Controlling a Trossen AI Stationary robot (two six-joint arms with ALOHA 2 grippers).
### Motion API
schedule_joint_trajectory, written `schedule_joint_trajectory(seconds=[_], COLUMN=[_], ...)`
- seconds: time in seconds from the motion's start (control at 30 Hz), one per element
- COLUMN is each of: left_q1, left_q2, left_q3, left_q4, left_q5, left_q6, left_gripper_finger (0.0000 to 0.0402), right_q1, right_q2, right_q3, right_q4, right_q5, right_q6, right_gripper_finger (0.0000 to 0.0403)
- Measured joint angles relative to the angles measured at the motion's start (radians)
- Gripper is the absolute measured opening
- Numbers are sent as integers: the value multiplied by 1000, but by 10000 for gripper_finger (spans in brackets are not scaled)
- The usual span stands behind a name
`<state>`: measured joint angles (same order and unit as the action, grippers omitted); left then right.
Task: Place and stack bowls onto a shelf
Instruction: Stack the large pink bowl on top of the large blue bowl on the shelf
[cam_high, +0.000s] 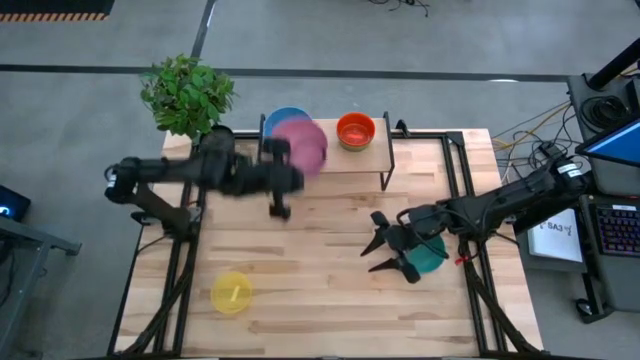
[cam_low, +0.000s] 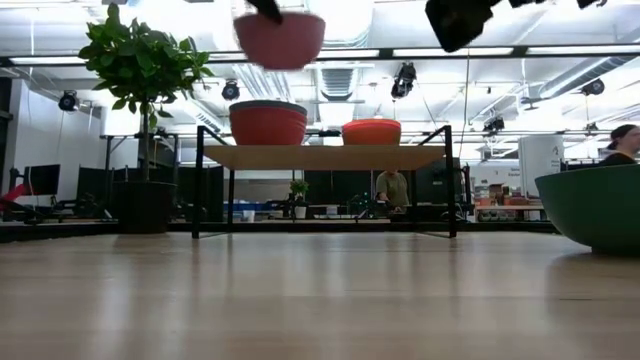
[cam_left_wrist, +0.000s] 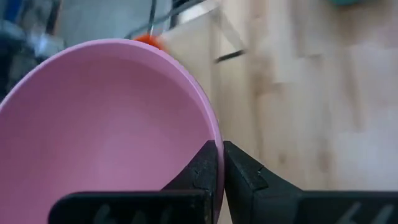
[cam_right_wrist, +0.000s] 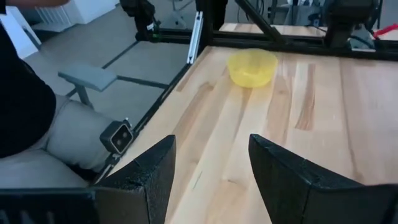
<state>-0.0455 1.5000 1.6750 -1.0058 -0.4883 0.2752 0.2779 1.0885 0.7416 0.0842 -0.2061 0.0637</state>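
Left gripper jaws pinch the pink bowl by its rim; thin hold risks slipping above the shelf. Right gripper jaws gape empty.

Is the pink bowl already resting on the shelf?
No, the left claw holds the pink bowl in the air above the shelf.

A pink bowl is held high above the shelf, the gripping part being cut off at the picture's upper edge. On the shelf a red bowl holds a nested blue bowl whose rim shows above it, and an orange bowl is set beside it. A teal bowl is seen at the right edge on the table. A potted plant is stood left of the shelf. A person is seen far behind.
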Motion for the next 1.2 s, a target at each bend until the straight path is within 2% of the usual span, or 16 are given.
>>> schedule_joint_trajectory(seconds=[0.17,0.3,0.43,0.8,0.97,1.2], left_q1=[252,364,398,399,399,399], left_q2=[-8,12,17,18,18,18], left_q3=[5,0,-1,-2,-2,-2], left_q4=[9,13,25,26,23,26], left_q5=[221,320,323,301,242,236], left_q6=[-5,-7,16,22,21,21], left_gripper_finger=[0,0,0,5,38,88], right_q1=[1,2,2,2,2,2], right_q2=[8,7,7,7,7,7], right_q3=[-45,-51,-51,-51,-51,-51], right_q4=[65,65,63,62,62,62], right_q5=[1,0,0,0,-1,-1], right_q6=[24,26,27,34,34,34], right_gripper_finger=[191,191,191,191,191,191])
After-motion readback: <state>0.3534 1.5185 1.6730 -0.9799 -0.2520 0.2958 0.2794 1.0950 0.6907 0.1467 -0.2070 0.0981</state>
